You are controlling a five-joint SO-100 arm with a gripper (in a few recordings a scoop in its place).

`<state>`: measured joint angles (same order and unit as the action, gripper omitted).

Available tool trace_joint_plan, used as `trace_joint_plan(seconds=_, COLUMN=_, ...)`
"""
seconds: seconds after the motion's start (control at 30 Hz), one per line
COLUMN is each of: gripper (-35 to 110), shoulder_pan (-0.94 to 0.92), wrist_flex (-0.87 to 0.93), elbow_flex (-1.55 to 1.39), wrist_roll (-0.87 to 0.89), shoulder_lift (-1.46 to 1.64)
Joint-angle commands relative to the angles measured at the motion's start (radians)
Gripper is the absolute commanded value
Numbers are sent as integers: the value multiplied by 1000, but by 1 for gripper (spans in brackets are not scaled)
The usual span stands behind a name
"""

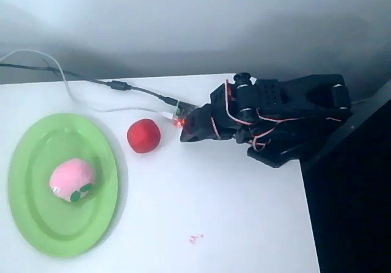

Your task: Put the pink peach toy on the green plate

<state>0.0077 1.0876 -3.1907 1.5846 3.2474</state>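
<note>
Folded low over its base at the table's right edge, the black arm [275, 117] sits well apart from the green plate [30, 212], its links stacked and red-and-white wires looped around the joints. That tucked posture reads like a rest pose, clear of the work area. Its gripper [190, 131] points toward the plate side, the tip ending near a small lit red spot on a board, but the fingers merge into one dark shape from above — I cannot tell whether they are parted or closed, and nothing appears to be held between them.

On the plate, slightly right of its middle, lies the pink peach toy [73, 179], its dark green leaf patches facing the plate's lower right. It rests fully inside the raised rim, which should keep a soft, rounded thing from rolling off. Judged from how things lie, the placing looks done.

Just off the plate's upper right rim, between plate and gripper, a red ball [143, 135] sits on the bare white table [232, 224] — not touching either. Cables [91, 80] run from above the plate toward the arm. Some tiny red marks lie on the table to the plate's lower right.
</note>
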Motion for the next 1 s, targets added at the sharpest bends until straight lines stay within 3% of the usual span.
trace_joint_plan(seconds=0.0, gripper=0, shoulder_pan=-9, wrist_flex=0, elbow_flex=-66, wrist_roll=6, shoulder_lift=51)
trace_joint_plan(seconds=0.3, gripper=0, shoulder_pan=-38, wrist_flex=199, elbow_flex=-87, wrist_roll=-43, shoulder_lift=169)
trace_joint_plan(seconds=0.97, gripper=0, shoulder_pan=-15, wrist_flex=202, elbow_flex=-89, wrist_roll=-55, shoulder_lift=172)
